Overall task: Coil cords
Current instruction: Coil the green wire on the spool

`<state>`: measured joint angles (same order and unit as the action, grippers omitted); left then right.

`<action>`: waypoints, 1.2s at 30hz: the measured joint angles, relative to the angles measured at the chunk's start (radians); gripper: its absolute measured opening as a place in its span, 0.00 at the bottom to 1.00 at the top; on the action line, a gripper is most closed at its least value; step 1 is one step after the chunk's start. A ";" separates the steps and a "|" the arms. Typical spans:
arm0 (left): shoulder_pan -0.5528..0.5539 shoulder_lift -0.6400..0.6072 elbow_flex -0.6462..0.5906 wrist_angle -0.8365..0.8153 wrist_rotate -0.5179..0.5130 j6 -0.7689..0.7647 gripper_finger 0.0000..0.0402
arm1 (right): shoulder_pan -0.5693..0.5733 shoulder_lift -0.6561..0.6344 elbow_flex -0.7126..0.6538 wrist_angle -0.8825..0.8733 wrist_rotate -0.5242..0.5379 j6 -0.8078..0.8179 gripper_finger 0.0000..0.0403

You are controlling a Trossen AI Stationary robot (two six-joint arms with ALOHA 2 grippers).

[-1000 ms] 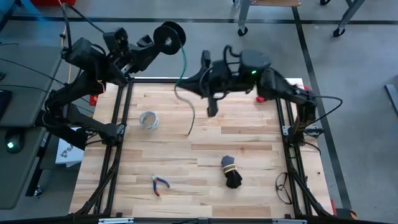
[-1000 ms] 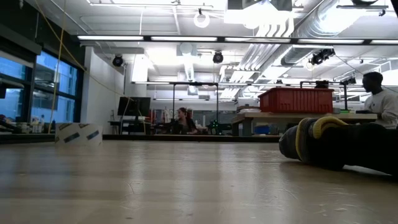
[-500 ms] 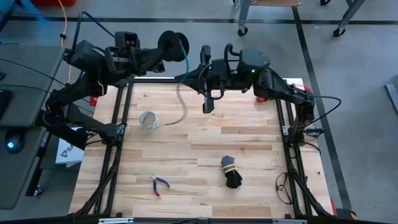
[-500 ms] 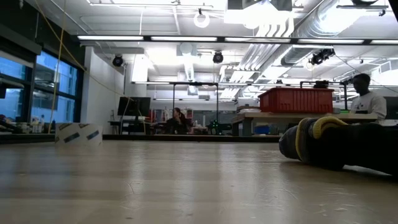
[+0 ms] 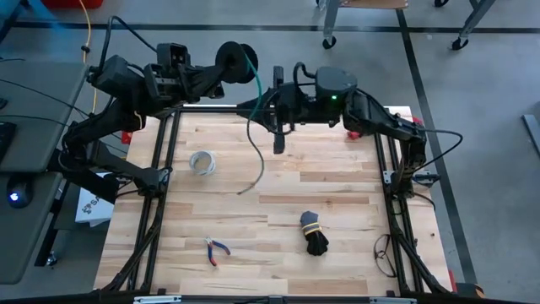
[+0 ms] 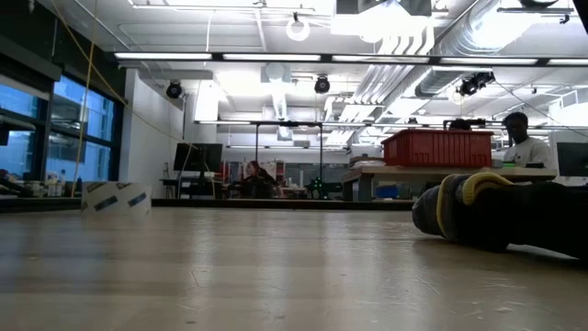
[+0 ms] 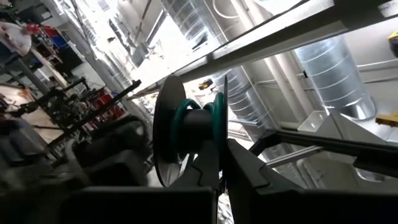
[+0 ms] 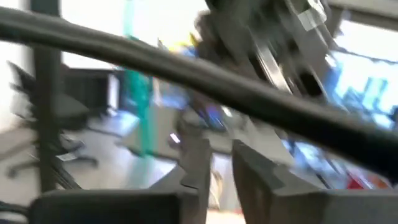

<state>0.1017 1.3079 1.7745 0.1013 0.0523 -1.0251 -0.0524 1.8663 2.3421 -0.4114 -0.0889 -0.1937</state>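
Left gripper (image 5: 221,67) clenched on a dark spool (image 5: 231,59) wound with the green cord (image 5: 256,135), held up beyond the bench's (image 5: 337,211) far edge, near its far left corner. Cord tail hanging from the spool, curving down over the far half of the bench, loose end lying toward the middle. Right gripper (image 5: 278,139) just beside the tail near the far edge, fingers (image 8: 198,163) slightly parted, nothing between them. Elsewhere on the bench: pale ring (image 5: 202,162) at left, pliers (image 5: 216,250) and black bundle (image 5: 314,233) toward the near edge.
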 joint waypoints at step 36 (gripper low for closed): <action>0.003 0.000 0.000 0.009 0.024 0.007 0.00 | -0.065 -0.077 0.000 -0.089 -0.229 0.057 0.35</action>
<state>0.1051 1.3079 1.7747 0.1099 0.0766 -1.0180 -0.1169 1.7893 2.3421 -0.5007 -0.3174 -0.1371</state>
